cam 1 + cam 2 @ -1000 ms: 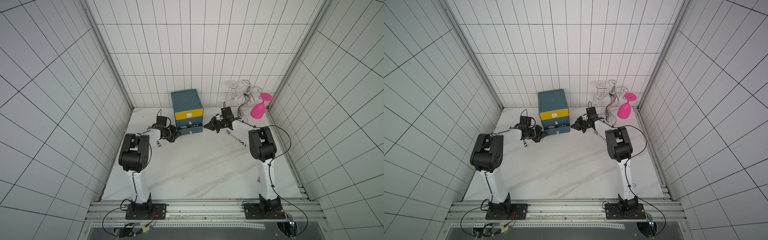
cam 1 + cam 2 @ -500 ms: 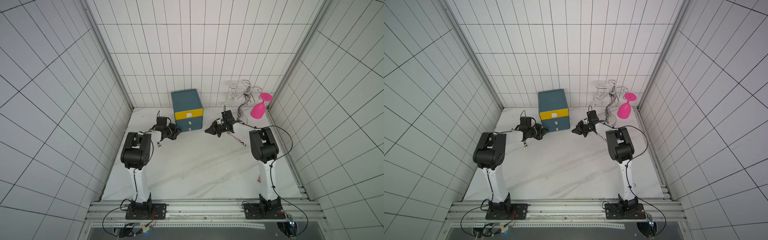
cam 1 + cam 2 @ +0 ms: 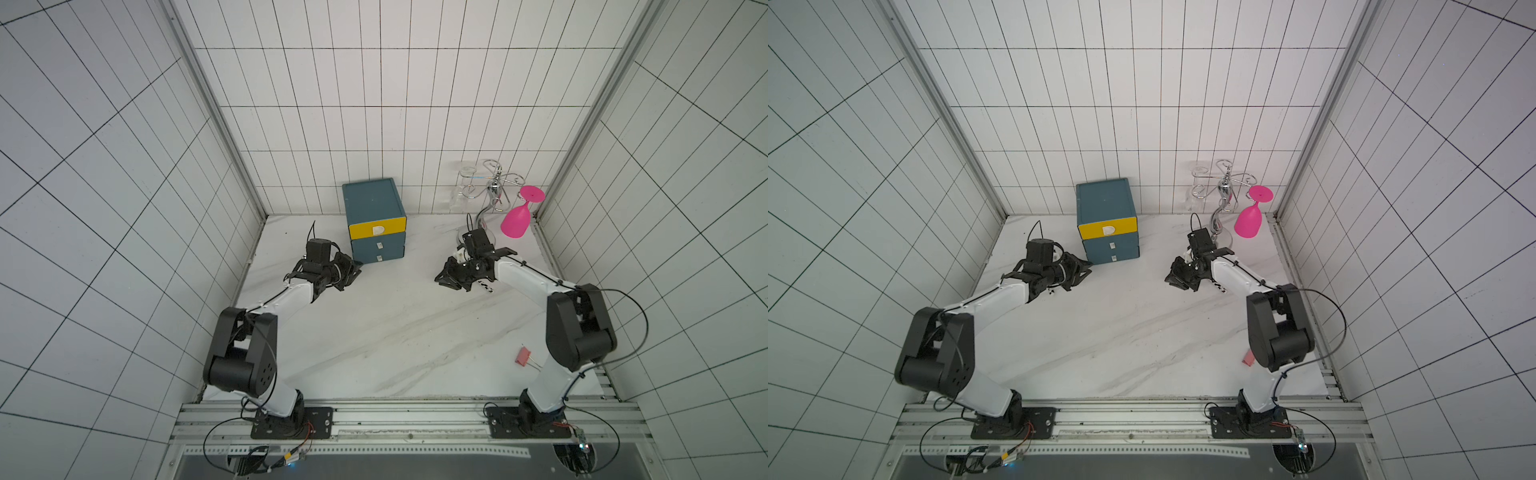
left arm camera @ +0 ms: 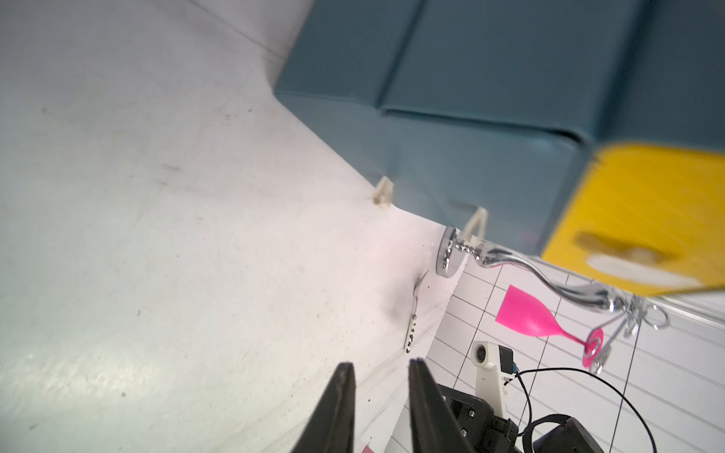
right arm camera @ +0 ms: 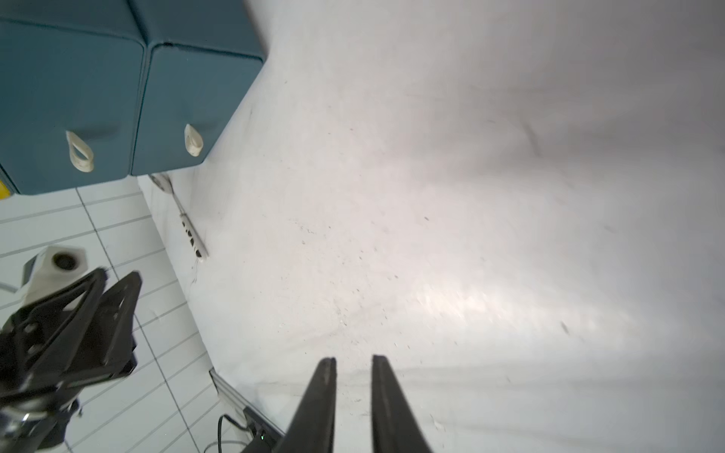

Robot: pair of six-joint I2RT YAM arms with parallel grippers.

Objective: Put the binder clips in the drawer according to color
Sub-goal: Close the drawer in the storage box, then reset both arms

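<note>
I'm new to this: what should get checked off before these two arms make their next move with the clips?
1. Left gripper empty, jaws apart: ok.
2. Right gripper empty, jaws apart: ok.
3. Salmon-pink binder clip in sight, lying free on the table: ok.
4. A drawer of the drawer unit open to receive it: not ok, all three are shut.
5. Which drawer takes pink: cannot tell.

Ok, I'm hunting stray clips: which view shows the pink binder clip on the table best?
A top view: the pink binder clip lies fully visible beside the right arm. In the top right view that arm hides part of it. The wrist views do not clearly show it.
</note>
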